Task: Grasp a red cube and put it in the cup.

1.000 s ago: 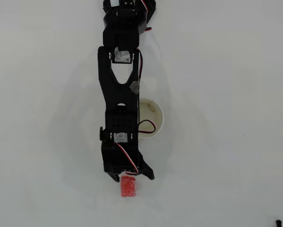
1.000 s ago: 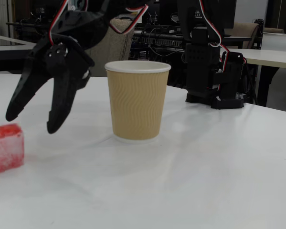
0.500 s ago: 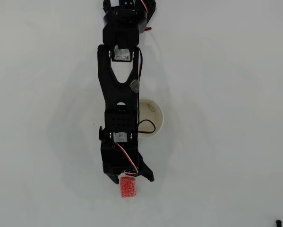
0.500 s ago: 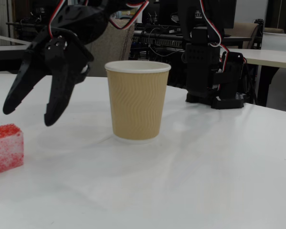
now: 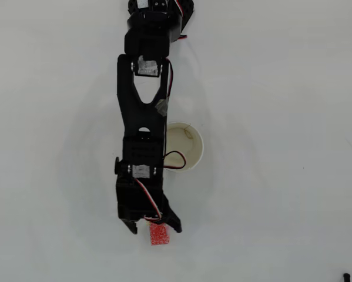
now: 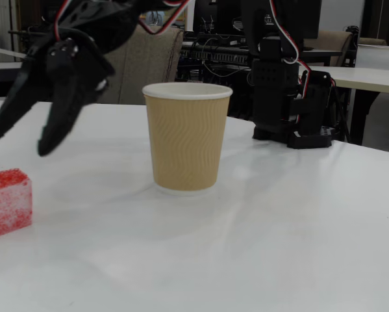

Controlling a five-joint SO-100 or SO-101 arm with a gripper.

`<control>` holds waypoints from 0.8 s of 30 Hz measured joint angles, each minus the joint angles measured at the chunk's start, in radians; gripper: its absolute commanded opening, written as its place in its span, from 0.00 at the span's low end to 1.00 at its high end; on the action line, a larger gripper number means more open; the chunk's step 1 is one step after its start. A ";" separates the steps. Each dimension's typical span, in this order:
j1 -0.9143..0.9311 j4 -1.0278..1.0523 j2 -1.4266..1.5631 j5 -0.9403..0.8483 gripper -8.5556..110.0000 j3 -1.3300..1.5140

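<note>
- Overhead view: the arm is reaching down the picture from its base at the top, passing just left of the cup (image 5: 185,145), which is standing upright on the white tabletop (image 5: 281,117) with its mouth open to the camera — nothing showing inside it but the cream lining.
- The hand (image 5: 150,225) is hanging past the cup on the side away from the base, its two black fingers spread apart and gripping nothing. The red cube (image 5: 159,234) is lying on the tabletop just beyond the fingertips, farther from the cup than the hand is; from above, the cube's near edge is sitting roughly between the two tips, which reads as the hand lining up for a grasp.
- Fixed view: this low side camera is showing height, which the overhead one cannot. The hand (image 6: 20,140) is hovering open to the left of the cup (image 6: 187,136), tips pointing down and leftward, clearly above the red cube (image 6: 8,202) and not touching it — the cube is resting alone on the tabletop (image 6: 278,227) at the left edge of the picture, well apart from the cup.
- Judging from that gap, the grasp is not yet made; the hand is needing to drop until its fingers straddle the cube before closing.
- The spongy-looking cube is likely to give under a squeeze.
</note>
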 measured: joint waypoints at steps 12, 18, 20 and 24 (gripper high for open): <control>0.017 -0.028 -0.054 0.000 0.39 -0.017; 0.017 -0.060 -0.104 0.000 0.39 -0.046; 0.017 -0.063 -0.120 0.000 0.39 -0.061; 0.017 -0.080 -0.144 0.000 0.39 -0.072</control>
